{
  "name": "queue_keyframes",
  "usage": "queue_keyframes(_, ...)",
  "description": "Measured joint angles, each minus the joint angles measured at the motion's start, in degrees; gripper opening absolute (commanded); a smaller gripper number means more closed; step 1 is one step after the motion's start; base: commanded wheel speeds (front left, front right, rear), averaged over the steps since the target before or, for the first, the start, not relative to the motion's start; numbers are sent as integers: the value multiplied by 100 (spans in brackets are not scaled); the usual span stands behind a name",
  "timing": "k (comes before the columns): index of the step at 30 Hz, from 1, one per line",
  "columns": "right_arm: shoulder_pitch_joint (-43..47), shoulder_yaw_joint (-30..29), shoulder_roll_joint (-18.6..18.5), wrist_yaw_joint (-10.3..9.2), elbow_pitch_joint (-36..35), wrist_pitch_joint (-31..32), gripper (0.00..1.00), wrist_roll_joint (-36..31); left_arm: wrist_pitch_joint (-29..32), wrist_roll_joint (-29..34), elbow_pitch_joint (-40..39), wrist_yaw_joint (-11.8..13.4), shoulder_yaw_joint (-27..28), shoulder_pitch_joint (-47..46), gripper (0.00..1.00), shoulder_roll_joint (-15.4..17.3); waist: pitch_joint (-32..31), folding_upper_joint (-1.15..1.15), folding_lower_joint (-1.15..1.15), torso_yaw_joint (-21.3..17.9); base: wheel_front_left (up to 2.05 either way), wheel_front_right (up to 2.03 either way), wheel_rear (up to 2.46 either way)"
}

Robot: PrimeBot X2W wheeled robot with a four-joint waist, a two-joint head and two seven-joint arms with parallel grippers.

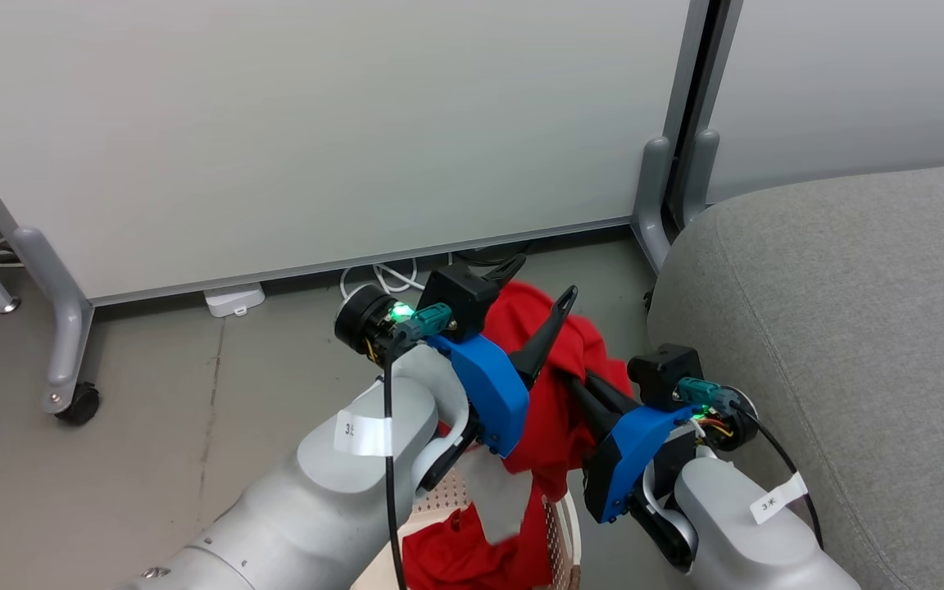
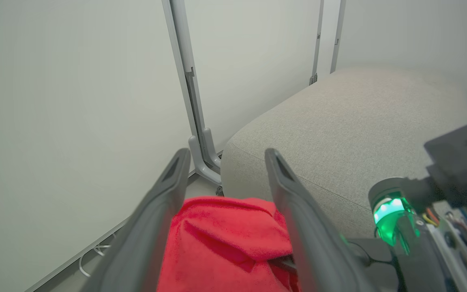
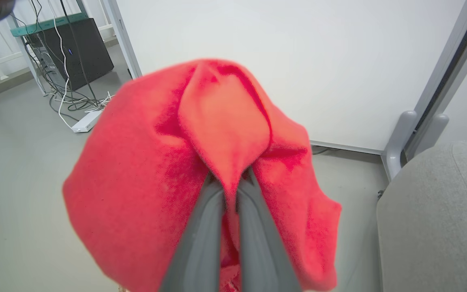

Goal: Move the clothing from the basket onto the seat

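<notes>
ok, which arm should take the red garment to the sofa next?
Probably right. The right gripper is shut on the red garment and is nearer the sofa; the left gripper is open, gripping nothing.

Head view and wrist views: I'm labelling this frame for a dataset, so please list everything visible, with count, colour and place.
clothing: red; one bunch lifted above the basket, more red fabric with a white band inside it; piece count unclear.
basket: one, cream-white, perforated, bottom of head view under the arms.
seat: one, light grey, on the right.
partition panels: two, white with grey frames, behind.
power strip: one, white, on the floor by the panel.
cables: white, floor beside the strip.
dark cabinet: one, black, far corner in right wrist view.
left pincer: open, dark fingers either side of the red bunch.
right pincer: shut on the clothing.
</notes>
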Motion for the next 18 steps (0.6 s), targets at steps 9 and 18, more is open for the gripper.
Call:
queue_keyframes(9,-30,-26,0,0,101,-35,0,29,-43,97,-221,90,227,29,100,4,25,0,0,2,0,0,0)
queue_keyframes(18,-48,-376,0,0,109,-104,0,-112,-54,1046,-1486,301,1376,1148,100,379,75,0,0,25,0,0,0)
